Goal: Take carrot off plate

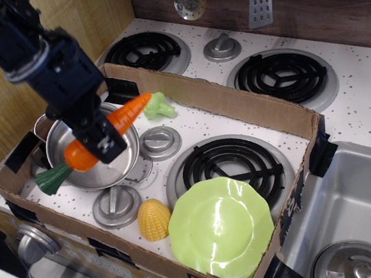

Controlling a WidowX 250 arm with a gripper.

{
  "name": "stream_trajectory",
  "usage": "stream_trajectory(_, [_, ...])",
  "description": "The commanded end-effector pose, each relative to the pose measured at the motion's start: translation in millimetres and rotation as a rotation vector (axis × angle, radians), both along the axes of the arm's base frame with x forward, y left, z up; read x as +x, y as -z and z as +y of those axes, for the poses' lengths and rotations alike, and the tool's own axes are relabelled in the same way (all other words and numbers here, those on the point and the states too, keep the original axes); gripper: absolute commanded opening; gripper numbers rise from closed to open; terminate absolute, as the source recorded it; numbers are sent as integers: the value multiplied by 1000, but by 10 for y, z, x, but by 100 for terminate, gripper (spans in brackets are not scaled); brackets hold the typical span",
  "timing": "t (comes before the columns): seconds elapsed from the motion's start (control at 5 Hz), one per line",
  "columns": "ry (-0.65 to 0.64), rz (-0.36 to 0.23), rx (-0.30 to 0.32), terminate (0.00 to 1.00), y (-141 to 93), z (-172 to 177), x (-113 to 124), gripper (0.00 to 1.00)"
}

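The orange carrot (127, 114) with its dark green stem end (54, 178) is held in my black gripper (99, 137), lying nearly level above the steel pot (93, 167). The gripper is shut on the carrot's middle; one finger (107, 144) crosses in front of it. The lime-green plate (220, 227) lies at the front of the cardboard box, to the right of the gripper, with nothing on it.
A yellow corn cob (154, 219) lies left of the plate. Light green broccoli (159, 105) sits behind the carrot tip. The cardboard box wall (236, 104) surrounds the stove area. Stove knobs (160, 142) and a burner (230, 164) lie between pot and plate. A sink (362, 218) is at right.
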State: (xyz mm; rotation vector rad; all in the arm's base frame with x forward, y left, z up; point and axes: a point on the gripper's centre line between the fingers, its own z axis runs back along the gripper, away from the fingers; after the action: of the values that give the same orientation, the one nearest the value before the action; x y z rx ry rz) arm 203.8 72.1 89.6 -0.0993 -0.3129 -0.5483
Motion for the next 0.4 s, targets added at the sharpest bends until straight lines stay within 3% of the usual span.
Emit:
stream_trajectory(0.0, [430, -53, 208, 0, 2, -139, -47, 0])
stream_trajectory(0.2, [470, -121, 283, 0, 100, -95, -154, 0])
